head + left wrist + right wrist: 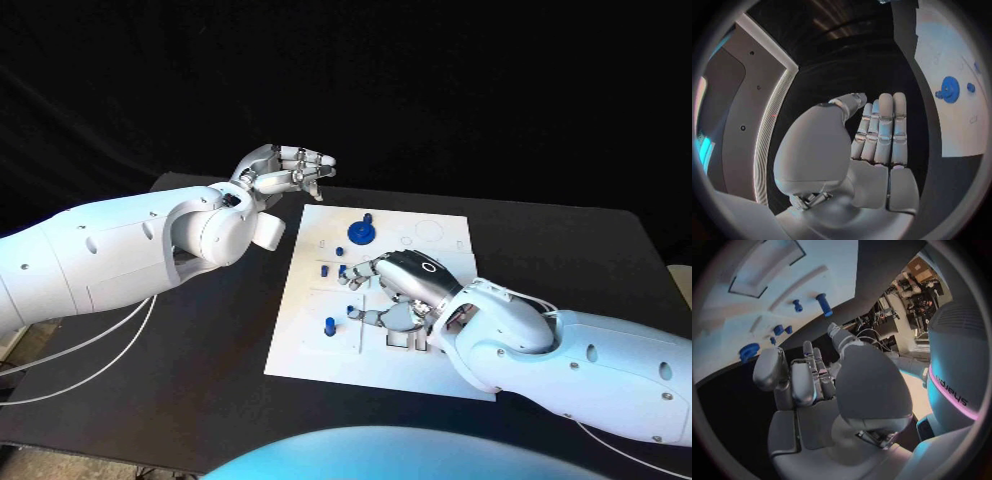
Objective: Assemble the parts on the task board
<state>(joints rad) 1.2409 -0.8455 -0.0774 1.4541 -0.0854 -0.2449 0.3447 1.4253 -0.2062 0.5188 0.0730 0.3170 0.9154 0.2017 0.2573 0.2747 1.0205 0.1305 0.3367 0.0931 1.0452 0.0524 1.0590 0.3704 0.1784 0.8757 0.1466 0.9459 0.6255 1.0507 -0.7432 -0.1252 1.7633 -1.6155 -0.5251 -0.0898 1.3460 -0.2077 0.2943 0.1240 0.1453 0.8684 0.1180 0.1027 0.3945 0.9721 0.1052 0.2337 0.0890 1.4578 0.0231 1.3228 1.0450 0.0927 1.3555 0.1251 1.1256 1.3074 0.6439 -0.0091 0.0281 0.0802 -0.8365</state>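
Head view looks down on the black counter (173,390), where the white task board (433,225) lies in the middle with its long axis running away from the robot. The left hand (289,170) hovers above the counter just beyond the board's far left corner, clear of the board; in the left wrist view its fingers (882,130) lie straight and side by side with the thumb alongside, and nothing is in them. The right hand (397,290) sits over the middle of the board, palm down, fingers bent toward its surface; whether they pinch anything there cannot be told, and in the right wrist view the fingers (811,375) are curled in with nothing seen between them. A round blue disc part (361,233) lies flat near the board's far end, with a small blue piece (366,217) just beyond it. Another small blue part (330,324) stands on the board's left side, nearer the robot. In the right wrist view a short blue peg (824,304) stands upright on the board beside a smaller blue stud (797,305).
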